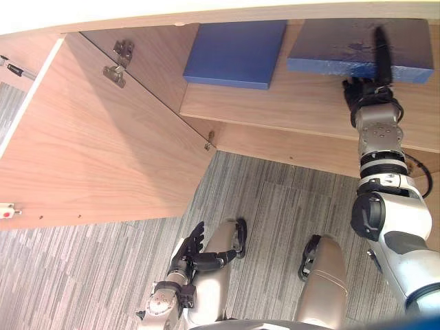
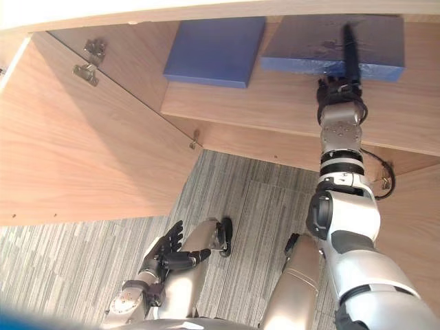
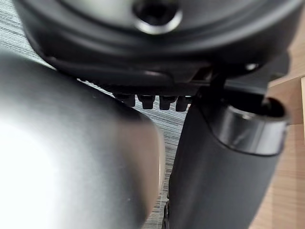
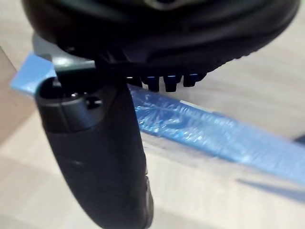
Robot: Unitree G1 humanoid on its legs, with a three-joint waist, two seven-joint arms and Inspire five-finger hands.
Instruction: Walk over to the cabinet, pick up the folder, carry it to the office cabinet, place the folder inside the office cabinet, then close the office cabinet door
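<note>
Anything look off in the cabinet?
Only minor. The right folder, where the right hand meets it, has a crinkled, scuffed-looking cover, and its edge looks wrinkled in the right wrist view. The left folder beside it looks smooth. Nothing spilled or tipped. The left hand hangs open, low.

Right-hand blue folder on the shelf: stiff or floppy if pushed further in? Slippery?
Likely stiff: the folder shows a flat face and straight edge with the right hand open at just one edge. Its glossy, wrinkled wrap suggests a slick surface, so it should slide easily on the smooth wooden shelf. Flat and low, unlikely to tip.
</note>
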